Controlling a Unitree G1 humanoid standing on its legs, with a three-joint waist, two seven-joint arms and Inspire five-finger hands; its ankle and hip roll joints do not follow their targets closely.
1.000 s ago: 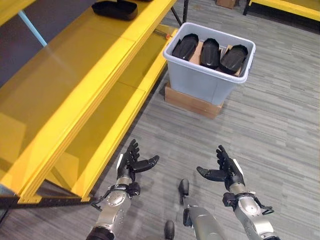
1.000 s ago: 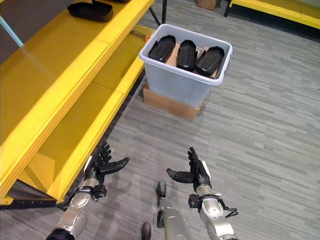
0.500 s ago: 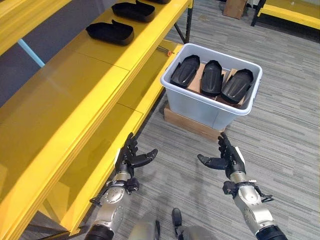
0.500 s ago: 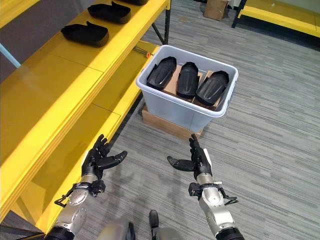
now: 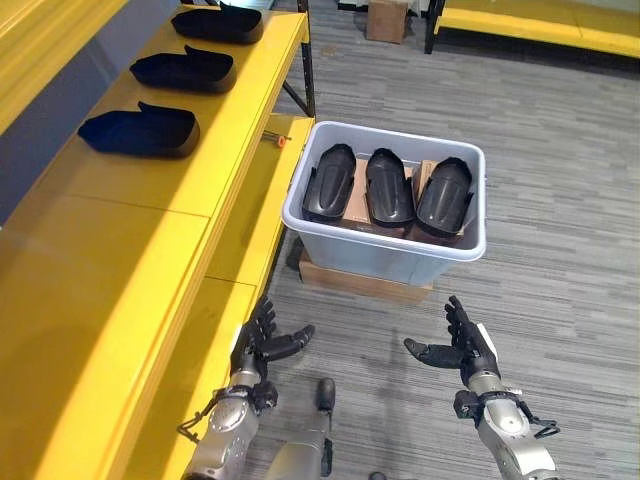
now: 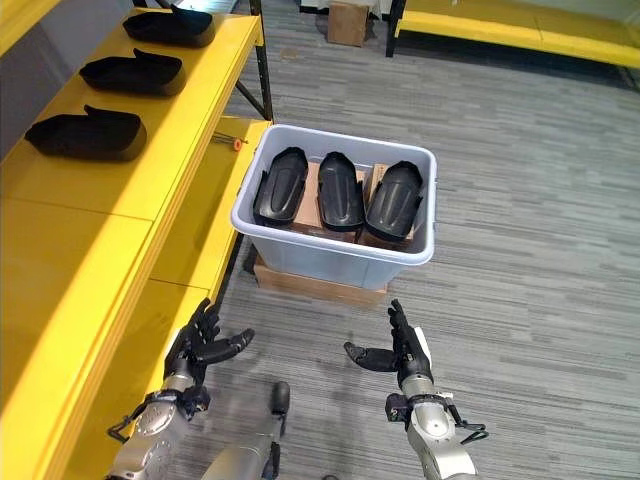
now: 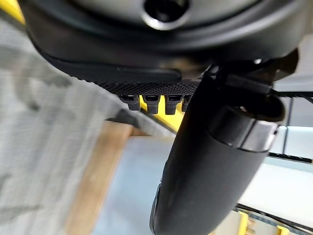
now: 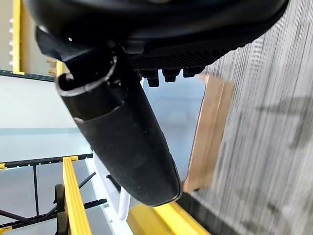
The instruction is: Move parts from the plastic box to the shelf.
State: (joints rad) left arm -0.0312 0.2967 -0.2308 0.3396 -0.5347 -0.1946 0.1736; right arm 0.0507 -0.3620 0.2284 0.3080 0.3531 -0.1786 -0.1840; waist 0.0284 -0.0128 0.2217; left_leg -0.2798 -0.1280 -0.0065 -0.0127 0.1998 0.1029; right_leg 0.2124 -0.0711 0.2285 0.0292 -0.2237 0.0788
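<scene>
A pale grey plastic box (image 5: 380, 255) stands on a flat cardboard slab (image 5: 360, 283) on the floor. Three black moulded parts (image 5: 390, 190) lie side by side inside it. Three more black parts (image 5: 140, 133) rest on the yellow shelf (image 5: 120, 230) to the left. My left hand (image 5: 262, 340) hovers open and empty near the shelf's edge, short of the box. My right hand (image 5: 462, 345) is also open and empty, below the box's right half. The box wall (image 8: 176, 117) faces my right hand's fingers (image 8: 166, 74).
A lower yellow shelf board (image 5: 245, 230) runs beside the box. A small orange-handled tool (image 5: 277, 141) lies there. A cardboard carton (image 5: 385, 20) and another yellow rack (image 5: 540, 25) stand far back. Grey carpet lies right of the box.
The camera has moved forward and turned, so the box now sits central and closer, and three shelf parts show. Both hands stay open and raised ahead of me.
</scene>
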